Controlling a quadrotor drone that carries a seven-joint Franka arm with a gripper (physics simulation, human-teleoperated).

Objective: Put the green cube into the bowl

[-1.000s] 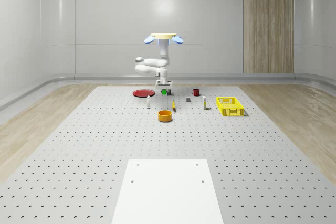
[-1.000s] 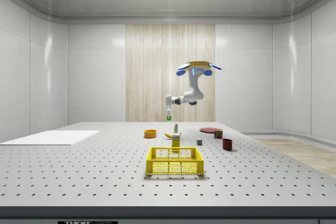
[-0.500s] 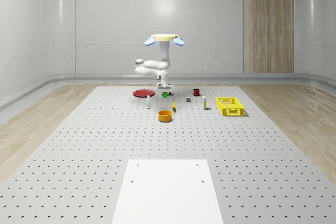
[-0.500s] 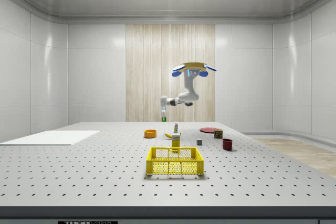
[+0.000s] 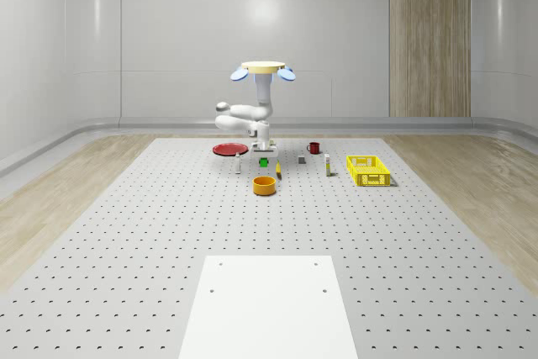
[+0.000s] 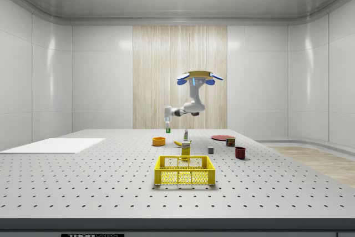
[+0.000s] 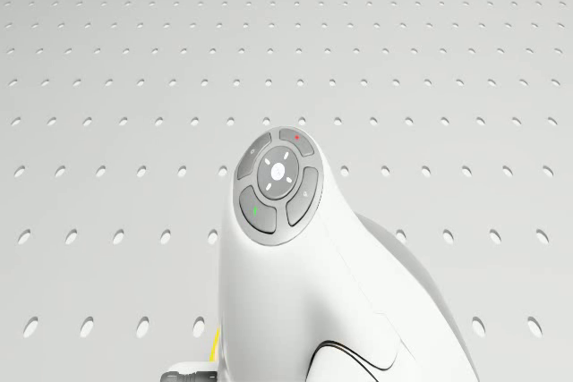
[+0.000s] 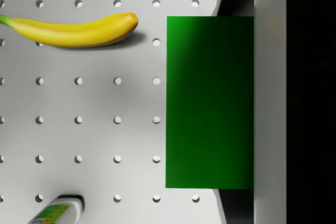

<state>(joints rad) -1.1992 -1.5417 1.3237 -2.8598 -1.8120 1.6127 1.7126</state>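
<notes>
Four camera views. The whole-scene view looks from far off, high, down the length of the perforated table point(image 5: 126, 275) toward the back wall. The side view sits low at the table's edge, looking across it from afar. Both share the hovering drone point(image 5: 263, 67) and the yellow basket point(image 6: 184, 170). The drone view looks forward and down past the arm point(image 7: 304, 248). The wrist view looks close down onto the banana point(image 8: 68, 29)

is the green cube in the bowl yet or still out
Out. The green cube is off the table, held in the gripper, behind the orange bowl.
</notes>
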